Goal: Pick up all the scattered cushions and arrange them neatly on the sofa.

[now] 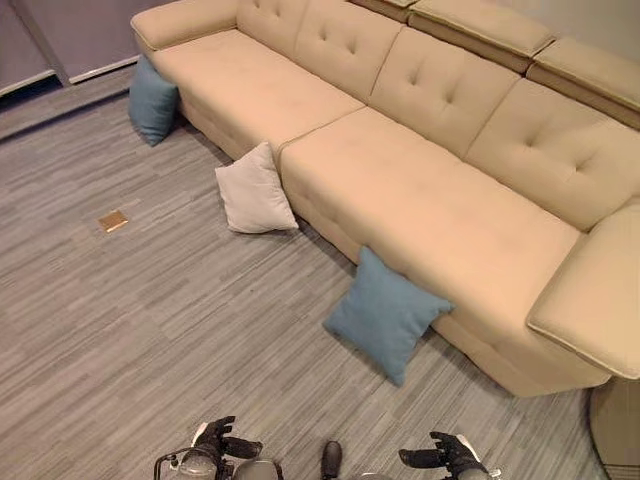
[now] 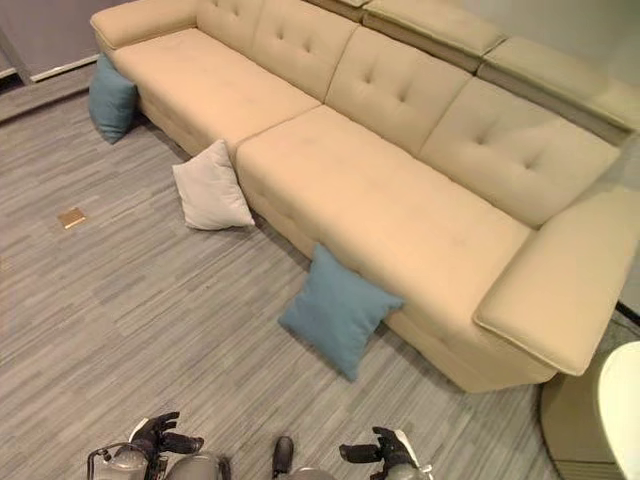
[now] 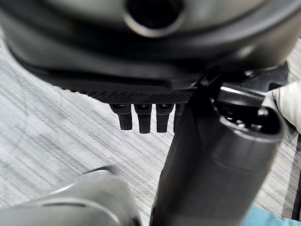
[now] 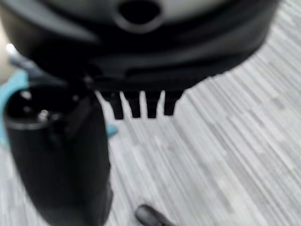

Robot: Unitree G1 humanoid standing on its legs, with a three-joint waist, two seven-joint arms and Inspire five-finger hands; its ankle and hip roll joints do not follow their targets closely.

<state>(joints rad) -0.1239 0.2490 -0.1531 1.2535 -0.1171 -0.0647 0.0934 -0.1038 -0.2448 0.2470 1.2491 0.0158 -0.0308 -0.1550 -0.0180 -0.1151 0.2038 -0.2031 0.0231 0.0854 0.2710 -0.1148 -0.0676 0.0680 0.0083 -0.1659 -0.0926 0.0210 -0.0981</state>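
i see three cushions leaning on the beige sofa [image 1: 420,190] over grey striped floor [image 1: 120,330]; both hands low, fingers straight, empty.

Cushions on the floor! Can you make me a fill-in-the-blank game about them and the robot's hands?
1. The number of cushions leaning against the sofa is ____.
2. The cushion between the two blue ones, the middle cushion, is ____ in colour.
3. The near blue cushion and the far blue cushion both rest on the ____.
4. The left hand and the right hand are holding ____.

Missing words: three; white; floor; nothing
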